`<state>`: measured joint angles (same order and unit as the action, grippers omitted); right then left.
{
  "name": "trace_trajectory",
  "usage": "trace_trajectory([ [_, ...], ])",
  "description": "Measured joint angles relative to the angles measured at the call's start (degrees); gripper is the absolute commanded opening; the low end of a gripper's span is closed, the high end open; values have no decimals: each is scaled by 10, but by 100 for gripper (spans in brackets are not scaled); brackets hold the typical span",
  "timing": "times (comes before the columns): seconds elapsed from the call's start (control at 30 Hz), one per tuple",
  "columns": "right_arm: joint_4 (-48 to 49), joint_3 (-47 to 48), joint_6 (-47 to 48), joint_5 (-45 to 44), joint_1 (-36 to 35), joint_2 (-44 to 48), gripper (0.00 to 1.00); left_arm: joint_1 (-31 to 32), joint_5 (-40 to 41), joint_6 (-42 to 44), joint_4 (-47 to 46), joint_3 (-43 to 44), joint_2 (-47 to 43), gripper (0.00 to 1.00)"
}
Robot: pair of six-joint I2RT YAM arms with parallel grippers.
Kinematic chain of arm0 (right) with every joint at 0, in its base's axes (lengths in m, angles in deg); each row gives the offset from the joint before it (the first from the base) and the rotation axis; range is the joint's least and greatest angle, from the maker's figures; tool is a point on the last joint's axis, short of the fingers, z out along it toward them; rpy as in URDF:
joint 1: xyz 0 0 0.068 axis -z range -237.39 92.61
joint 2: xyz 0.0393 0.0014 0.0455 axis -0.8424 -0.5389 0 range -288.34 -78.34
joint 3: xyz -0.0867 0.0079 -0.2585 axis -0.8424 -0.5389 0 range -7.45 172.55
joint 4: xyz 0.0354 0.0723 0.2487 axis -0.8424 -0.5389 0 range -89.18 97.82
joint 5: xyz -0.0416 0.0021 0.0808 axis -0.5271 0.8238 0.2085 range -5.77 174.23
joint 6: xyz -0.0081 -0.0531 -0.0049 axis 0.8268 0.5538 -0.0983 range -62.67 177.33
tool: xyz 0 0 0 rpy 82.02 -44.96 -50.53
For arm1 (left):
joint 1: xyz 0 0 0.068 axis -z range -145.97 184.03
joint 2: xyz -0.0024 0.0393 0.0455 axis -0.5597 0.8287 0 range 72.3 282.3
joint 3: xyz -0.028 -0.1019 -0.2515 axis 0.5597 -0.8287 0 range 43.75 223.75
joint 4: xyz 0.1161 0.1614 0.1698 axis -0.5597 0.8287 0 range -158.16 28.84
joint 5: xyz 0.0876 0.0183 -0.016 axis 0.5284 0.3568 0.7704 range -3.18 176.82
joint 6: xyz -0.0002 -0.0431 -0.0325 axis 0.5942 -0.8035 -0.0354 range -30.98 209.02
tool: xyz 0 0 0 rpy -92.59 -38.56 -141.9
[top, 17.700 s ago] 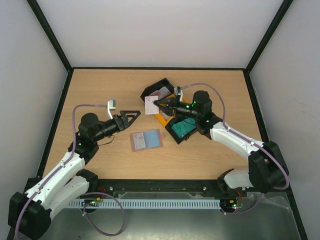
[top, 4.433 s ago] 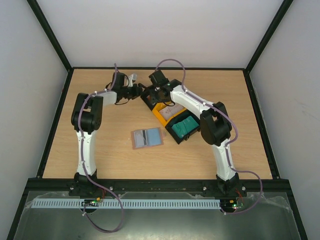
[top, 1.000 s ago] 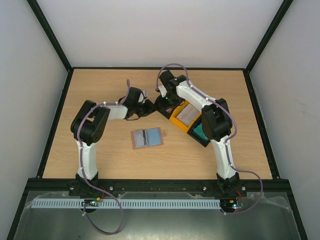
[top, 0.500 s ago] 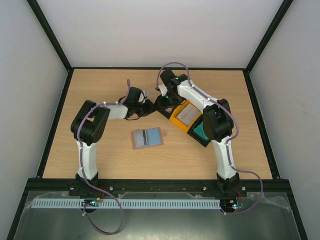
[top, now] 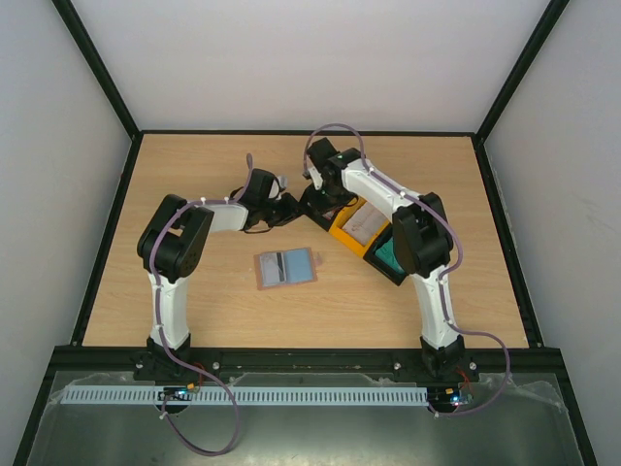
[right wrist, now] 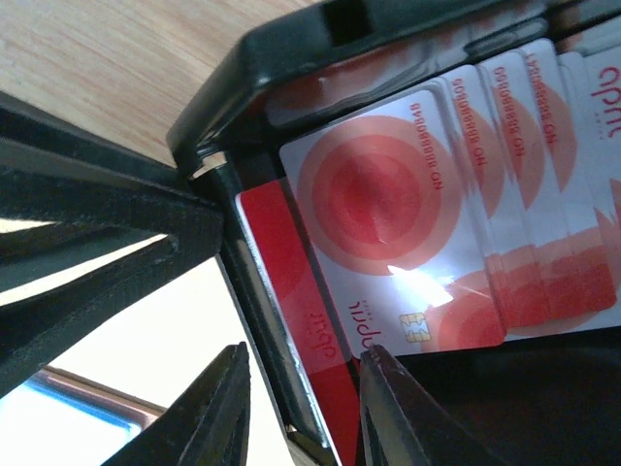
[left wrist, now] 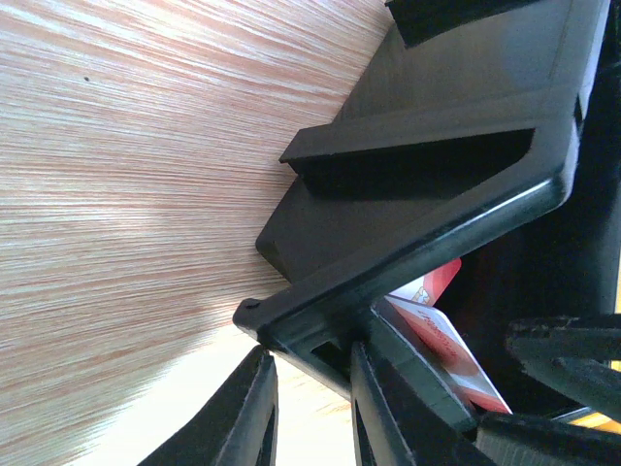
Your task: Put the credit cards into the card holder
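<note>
I find the left gripper [left wrist: 310,354] clamped on the corner wall of the black tray [left wrist: 437,87], in my judgement to steady it. The right gripper [right wrist: 303,357] straddles that wall and the edge of a red card [right wrist: 291,282], and I cannot tell whether it has closed on either. The credit cards [right wrist: 388,194] lie fanned inside this tray, while the card holder [top: 284,268] lies open on the table [top: 194,175], well apart; the tray wall and the adjoining orange tray [top: 337,230] hinder a clean lift.
</note>
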<state>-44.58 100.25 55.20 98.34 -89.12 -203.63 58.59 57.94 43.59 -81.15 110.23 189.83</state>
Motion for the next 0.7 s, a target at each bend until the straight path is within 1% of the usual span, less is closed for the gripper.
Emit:
trace_trajectory([
  [0.17, 0, 0, 8, -10, -10, -2, 18, 0, 0, 0, 0, 0, 0, 23],
  [0.53, 3, 0, 16, -26, -16, -9, 18, 0, 0, 0, 0, 0, 0, 24],
  [0.57, 3, 0, 16, -28, -16, -11, 15, 0, 0, 0, 0, 0, 0, 24],
  [0.67, 3, 1, 15, -32, -16, -21, 3, 0, 0, 0, 0, 0, 0, 25],
  [0.7, 3, 4, 14, -31, -16, -23, 2, 0, 0, 0, 0, 0, 0, 26],
])
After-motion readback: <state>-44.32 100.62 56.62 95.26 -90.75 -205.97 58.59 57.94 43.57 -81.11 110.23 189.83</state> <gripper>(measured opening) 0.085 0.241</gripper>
